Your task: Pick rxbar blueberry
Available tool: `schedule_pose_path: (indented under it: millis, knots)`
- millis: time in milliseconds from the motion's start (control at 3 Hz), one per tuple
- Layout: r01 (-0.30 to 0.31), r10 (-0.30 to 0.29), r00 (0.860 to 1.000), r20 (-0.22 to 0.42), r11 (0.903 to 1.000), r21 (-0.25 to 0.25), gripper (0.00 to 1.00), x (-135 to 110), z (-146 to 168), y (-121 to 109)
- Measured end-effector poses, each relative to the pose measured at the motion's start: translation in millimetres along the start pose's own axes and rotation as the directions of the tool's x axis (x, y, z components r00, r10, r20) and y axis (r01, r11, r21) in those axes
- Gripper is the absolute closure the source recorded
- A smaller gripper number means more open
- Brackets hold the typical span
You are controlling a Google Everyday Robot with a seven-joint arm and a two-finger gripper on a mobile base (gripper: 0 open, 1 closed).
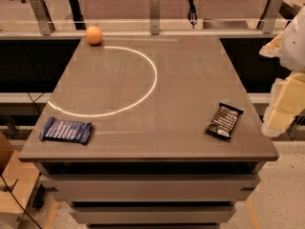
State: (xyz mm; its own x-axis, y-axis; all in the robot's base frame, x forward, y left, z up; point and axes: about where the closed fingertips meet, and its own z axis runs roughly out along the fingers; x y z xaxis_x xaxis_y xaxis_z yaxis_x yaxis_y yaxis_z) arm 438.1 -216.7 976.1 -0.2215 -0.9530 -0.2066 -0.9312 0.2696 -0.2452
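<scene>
The rxbar blueberry [66,130] is a flat bar in a dark blue crinkled wrapper with pale lettering. It lies near the front left corner of the brown table [157,85]. My gripper [283,104] is at the far right edge of the camera view, beside the table's right side and well away from the blue bar. Only pale cream parts of it and the arm show.
A black-brown wrapped bar with white text [224,121] lies near the front right of the table. An orange [94,34] sits at the back left. A pale arc of light [143,89] curves across the top. A glass railing [154,13] stands behind the table.
</scene>
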Motion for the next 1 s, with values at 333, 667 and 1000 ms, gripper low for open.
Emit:
schedule_pose_path:
  millis: [333, 667, 1000]
  knots:
    - [0.0, 0.0, 1.0, 0.0, 1.0, 0.0, 0.0, 0.0, 0.0, 0.0]
    - [0.047, -0.046, 0.996, 0.081, 0.9988, -0.014, 0.0, -17.5, 2.2, 2.6]
    - [0.114, -0.097, 0.969, 0.227, 0.9914, -0.065, 0.0, -53.4, 17.6, 9.0]
